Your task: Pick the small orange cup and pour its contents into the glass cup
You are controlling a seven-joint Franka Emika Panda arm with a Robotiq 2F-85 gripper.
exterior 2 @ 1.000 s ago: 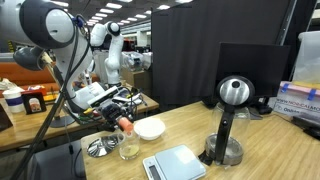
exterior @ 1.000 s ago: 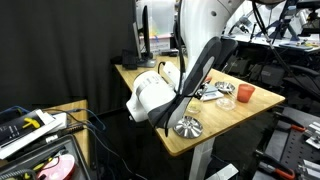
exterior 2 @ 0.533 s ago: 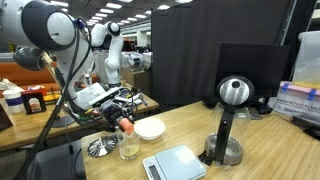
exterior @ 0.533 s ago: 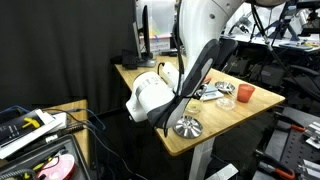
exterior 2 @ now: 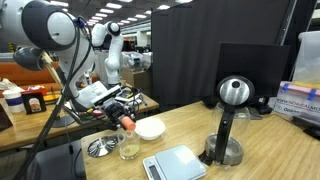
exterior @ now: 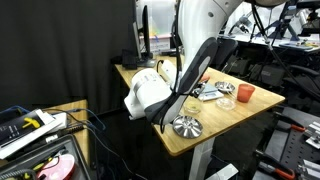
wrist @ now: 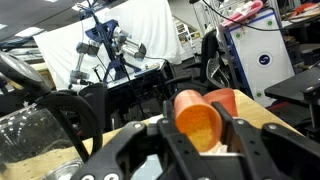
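Gripper (exterior 2: 122, 119): fingers (wrist: 148, 142) partly closed, clamped on the small cup (wrist: 197, 120) from both sides. The cup is off the table (exterior 2: 270, 160) and hangs just above the glass (exterior 2: 129, 150), which sits at 6 o'clock of it in an exterior view. White bowl (exterior 2: 150, 128) at 3 o'clock of the cup, near. Metal dish (exterior 2: 100, 148) at 9 o'clock of the glass, just beside. Wrist view: glass kettle at 9 o'clock of the cup, big orange cup (wrist: 224, 99) at 1 o'clock, behind it. Cup contents: cannot tell.
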